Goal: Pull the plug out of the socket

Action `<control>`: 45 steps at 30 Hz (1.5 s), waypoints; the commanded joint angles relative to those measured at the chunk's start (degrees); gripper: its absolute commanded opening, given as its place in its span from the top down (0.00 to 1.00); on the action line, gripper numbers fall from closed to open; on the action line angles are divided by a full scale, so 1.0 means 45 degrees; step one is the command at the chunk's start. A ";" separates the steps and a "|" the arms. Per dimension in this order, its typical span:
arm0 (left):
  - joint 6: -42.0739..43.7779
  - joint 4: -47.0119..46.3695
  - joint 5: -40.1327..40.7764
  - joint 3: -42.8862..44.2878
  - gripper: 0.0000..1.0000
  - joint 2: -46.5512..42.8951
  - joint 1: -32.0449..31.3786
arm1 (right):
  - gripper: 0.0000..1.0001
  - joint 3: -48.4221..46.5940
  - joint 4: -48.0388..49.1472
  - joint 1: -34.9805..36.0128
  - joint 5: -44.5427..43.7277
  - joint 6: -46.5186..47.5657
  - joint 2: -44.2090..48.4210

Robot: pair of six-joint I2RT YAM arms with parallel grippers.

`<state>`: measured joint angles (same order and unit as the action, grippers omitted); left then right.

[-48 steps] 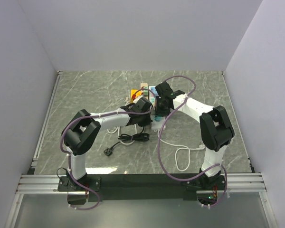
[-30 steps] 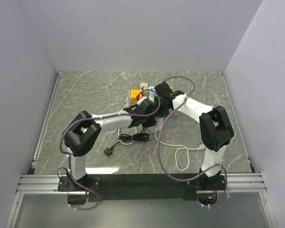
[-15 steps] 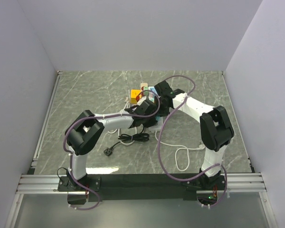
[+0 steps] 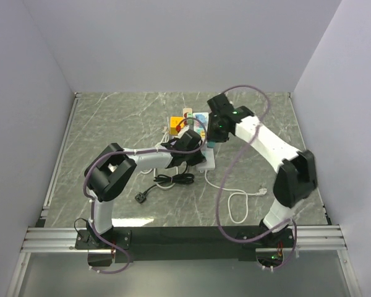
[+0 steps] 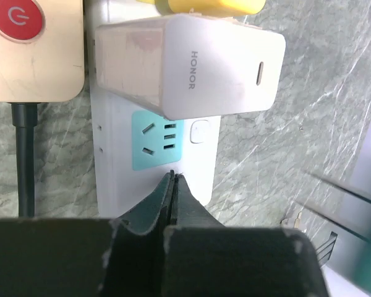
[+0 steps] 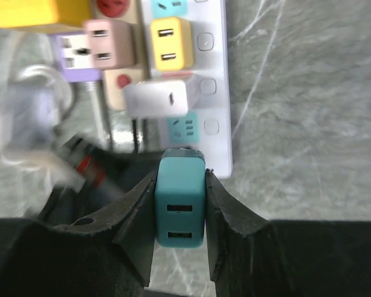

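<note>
since half a second ago the right arm has risen and swung out from the strip. the right gripper (image 6: 180, 178) now grips the teal plug (image 6: 180, 207) between its fingers, held up off the white power strip (image 6: 214, 74) with a teal socket (image 5: 157, 137) uncovered, while the left gripper (image 5: 173, 180) has not moved, its jaws pressed together with the tips on the strip's near end. the strip lies on a grey-green marbled table (image 4: 111, 117) beside a black cable (image 4: 173, 179) and a white cable (image 4: 236, 203), boxed in by plain pale walls (image 4: 173, 43).
</note>
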<state>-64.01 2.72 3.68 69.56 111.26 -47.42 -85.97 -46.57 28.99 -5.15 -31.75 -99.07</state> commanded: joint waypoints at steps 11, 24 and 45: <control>0.1663 0.2911 0.0706 0.0438 1.00 -0.0640 0.0166 | 1.00 -0.1315 0.0152 -0.5600 -0.0634 -0.0248 0.0866; 0.3110 0.3380 -0.0914 0.2296 1.00 -0.2420 0.0166 | 1.00 -0.0152 0.8896 -0.9176 0.2961 -0.6693 -0.2358; 0.2994 0.4219 -0.0936 0.2433 1.00 -0.1972 0.0225 | 0.73 -0.6598 0.6618 -0.9939 0.2355 -0.7301 -0.8161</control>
<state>-51.27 20.51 -0.67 78.06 100.88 -46.68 -112.03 -14.90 -15.38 6.09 -64.71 -135.96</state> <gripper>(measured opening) 0.010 0.386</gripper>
